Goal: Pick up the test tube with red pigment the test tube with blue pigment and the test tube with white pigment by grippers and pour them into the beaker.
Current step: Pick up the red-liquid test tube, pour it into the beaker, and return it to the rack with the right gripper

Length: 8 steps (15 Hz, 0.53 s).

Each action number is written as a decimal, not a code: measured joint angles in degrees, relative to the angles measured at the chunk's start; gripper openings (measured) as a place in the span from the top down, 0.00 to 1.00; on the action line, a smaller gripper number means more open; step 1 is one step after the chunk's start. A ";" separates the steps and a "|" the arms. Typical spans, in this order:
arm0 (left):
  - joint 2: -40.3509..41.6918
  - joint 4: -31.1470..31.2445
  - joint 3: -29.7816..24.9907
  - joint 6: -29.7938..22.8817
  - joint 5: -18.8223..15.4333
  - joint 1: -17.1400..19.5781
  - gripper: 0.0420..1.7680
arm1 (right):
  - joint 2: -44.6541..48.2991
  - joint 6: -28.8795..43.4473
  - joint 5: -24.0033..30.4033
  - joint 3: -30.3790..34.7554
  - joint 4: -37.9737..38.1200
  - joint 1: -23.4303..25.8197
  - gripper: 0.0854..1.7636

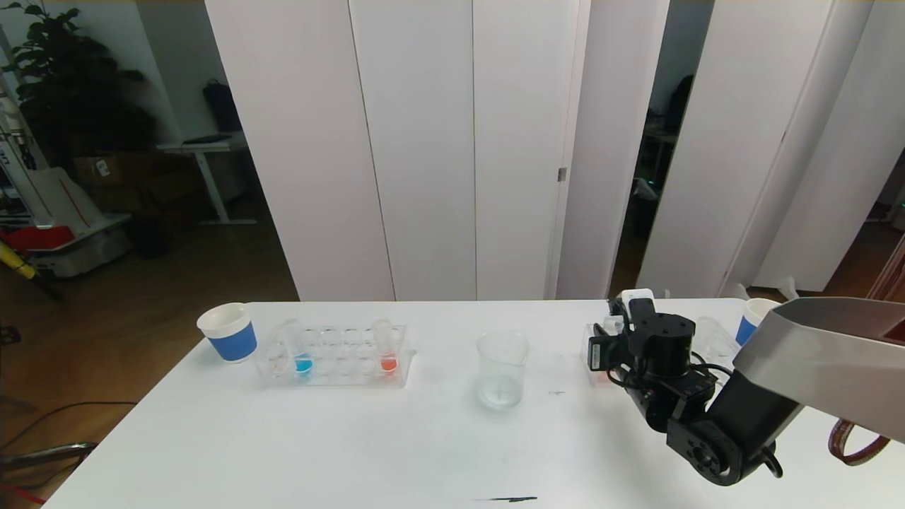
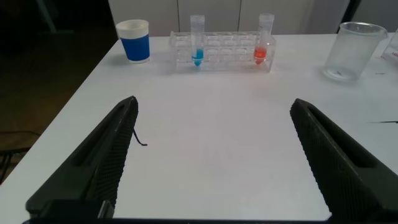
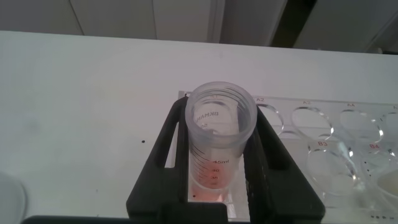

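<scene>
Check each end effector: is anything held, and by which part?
The right end effector is shut on a test tube with red pigment, gripping its upper body just below the rim, tube still in its rack. The left end effector is open, holding nothing.

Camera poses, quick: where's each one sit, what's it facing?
Head: high, looking down the table; right arm in view.
Left wrist: low over the table, open left end effector facing the tube rack.
Right wrist: looks down on right end effector shut on a red-pigment tube.
Shared: head and left wrist show beaker.
</scene>
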<state>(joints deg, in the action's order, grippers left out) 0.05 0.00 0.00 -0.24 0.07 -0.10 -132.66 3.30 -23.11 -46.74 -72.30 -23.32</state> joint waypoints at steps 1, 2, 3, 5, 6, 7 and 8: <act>0.02 0.00 0.00 0.00 0.00 0.00 0.01 | 0.05 0.00 0.02 -0.09 -0.02 0.09 0.71; 0.02 0.00 0.00 0.00 0.00 0.00 0.01 | 0.11 0.02 0.02 -0.26 0.04 0.23 0.71; 0.00 0.00 0.00 0.00 0.00 0.00 0.01 | 0.20 0.02 0.02 -0.39 0.06 0.32 0.71; 0.02 0.00 0.00 0.00 0.00 0.00 0.01 | 0.79 0.02 0.07 -0.52 0.80 0.39 0.71; 0.02 0.00 0.00 0.00 0.00 0.00 0.01 | 1.32 0.02 0.07 -0.55 1.48 0.48 0.71; 0.00 0.00 0.00 0.00 0.00 0.00 0.01 | 1.93 0.02 0.11 -0.55 2.24 0.61 0.71; 0.02 0.00 0.00 0.02 0.00 0.00 0.01 | 2.69 0.05 0.11 -0.63 2.79 0.69 0.71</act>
<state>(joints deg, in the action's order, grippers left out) 0.07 0.00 0.00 -0.22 0.07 -0.10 -129.96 3.35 -23.00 -47.37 -69.51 -22.63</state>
